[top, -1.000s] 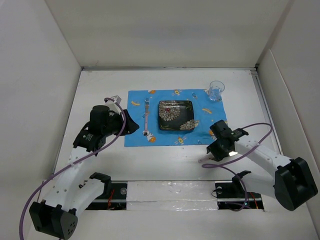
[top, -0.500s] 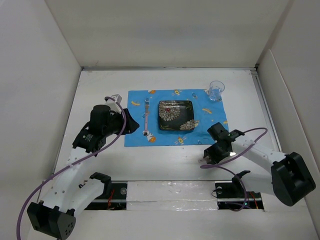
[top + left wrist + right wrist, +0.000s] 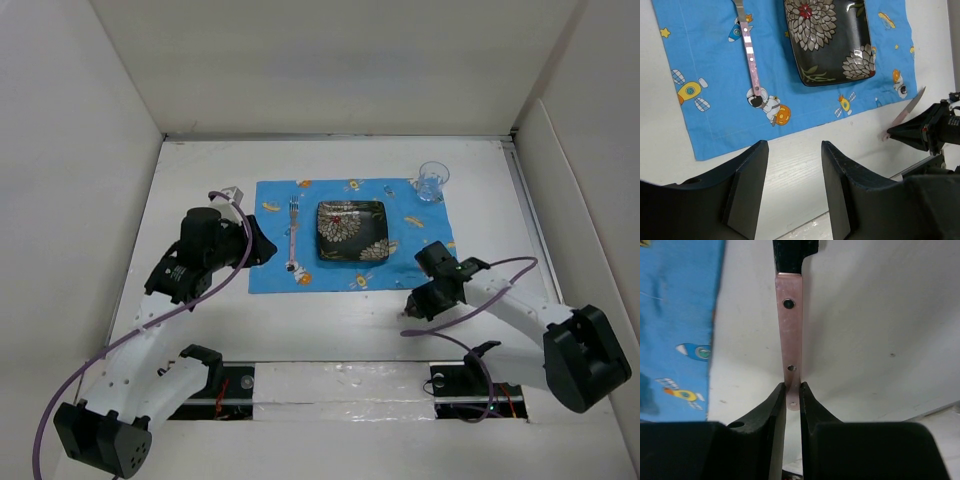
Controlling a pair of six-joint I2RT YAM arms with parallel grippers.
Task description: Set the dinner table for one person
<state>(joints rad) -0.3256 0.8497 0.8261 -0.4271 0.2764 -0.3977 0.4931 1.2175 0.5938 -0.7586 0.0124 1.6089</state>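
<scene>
Right gripper (image 3: 792, 396) pinches the thin pink riveted cutlery handle (image 3: 789, 330) at its very tip (sketchy), so it could swivel or drop mid-lift.

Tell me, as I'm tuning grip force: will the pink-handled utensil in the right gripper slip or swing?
Probably stiff: the utensil runs straight. Likely light, being thin. The right gripper pinches only its smooth tail end, so it may pivot or slip.

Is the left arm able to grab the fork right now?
Probably yes. The fork lies uncovered on the placemat, and the left end effector hovers open close by, with nothing between them.
</scene>
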